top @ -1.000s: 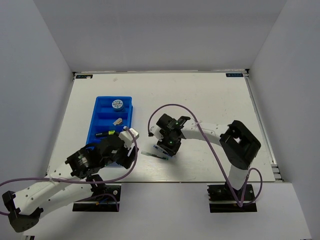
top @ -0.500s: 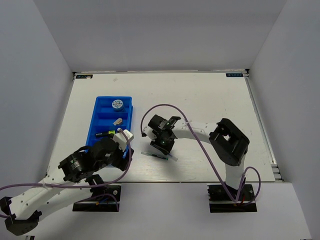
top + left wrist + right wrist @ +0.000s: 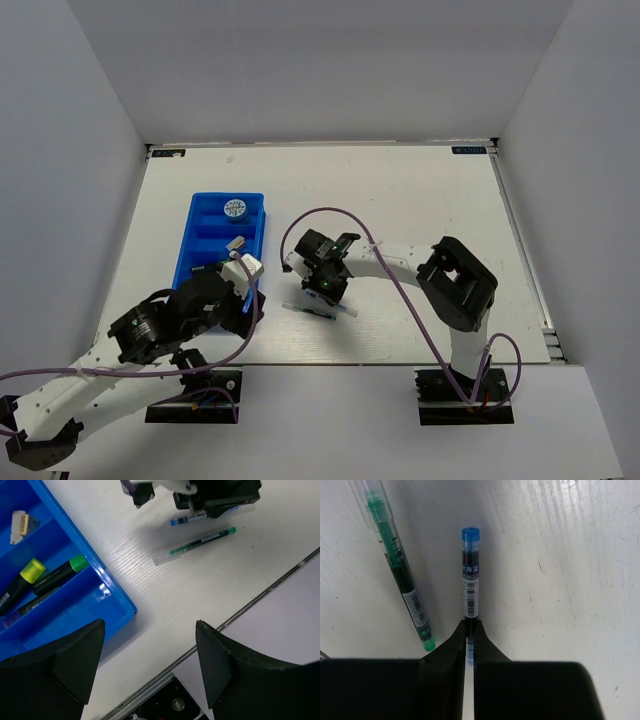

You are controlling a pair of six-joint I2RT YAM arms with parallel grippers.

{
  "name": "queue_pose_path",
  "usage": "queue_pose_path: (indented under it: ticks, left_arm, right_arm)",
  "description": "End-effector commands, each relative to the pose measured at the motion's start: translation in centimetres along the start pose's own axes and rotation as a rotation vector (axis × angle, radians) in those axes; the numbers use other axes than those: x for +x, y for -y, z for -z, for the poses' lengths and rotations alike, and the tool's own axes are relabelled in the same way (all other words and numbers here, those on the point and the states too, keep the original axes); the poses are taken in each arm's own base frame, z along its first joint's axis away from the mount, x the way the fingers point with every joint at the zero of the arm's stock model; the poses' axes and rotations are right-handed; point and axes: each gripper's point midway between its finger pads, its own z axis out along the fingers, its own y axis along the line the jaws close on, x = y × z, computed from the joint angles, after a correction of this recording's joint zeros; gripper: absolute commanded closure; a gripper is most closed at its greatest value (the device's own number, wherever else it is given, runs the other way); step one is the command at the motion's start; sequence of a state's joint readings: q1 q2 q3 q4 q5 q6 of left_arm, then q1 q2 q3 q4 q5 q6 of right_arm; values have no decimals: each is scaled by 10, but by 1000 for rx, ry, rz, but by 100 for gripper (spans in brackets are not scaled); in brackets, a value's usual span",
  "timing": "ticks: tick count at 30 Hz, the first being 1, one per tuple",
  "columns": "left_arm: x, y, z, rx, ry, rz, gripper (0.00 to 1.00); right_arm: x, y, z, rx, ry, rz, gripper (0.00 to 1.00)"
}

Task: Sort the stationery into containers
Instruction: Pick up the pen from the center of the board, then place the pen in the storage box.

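The blue-capped pen carries a barcode sticker and small print too fine to read; the green pen just left of it also bears a barcode. The right gripper is clamped on the blue pen's middle, its clear end showing past the fingers, with the arm reaching left across the table, wrist tipped down. The left gripper hangs spread wide over the near right corner of the blue tray, where a yellow-ended marker, white lettering cut off, lies beside a green-ended marker.
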State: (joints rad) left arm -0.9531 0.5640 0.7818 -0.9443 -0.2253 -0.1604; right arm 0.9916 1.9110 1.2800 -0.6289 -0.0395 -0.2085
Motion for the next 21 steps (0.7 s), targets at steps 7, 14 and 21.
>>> queue_pose_path:
  ticks: [7,14,21]
  left_arm:
    - [-65,19,36,124,146,-14,17]
    - [-104,37,68,248,291,-3,17]
    - [-121,51,89,345,385,-12,17]
  right_arm:
    - [-65,-4,47,-65,89,111,100]
    - [-169,-32,110,-195,300,255,100]
    - [-222,-60,135,-317,554,317,100]
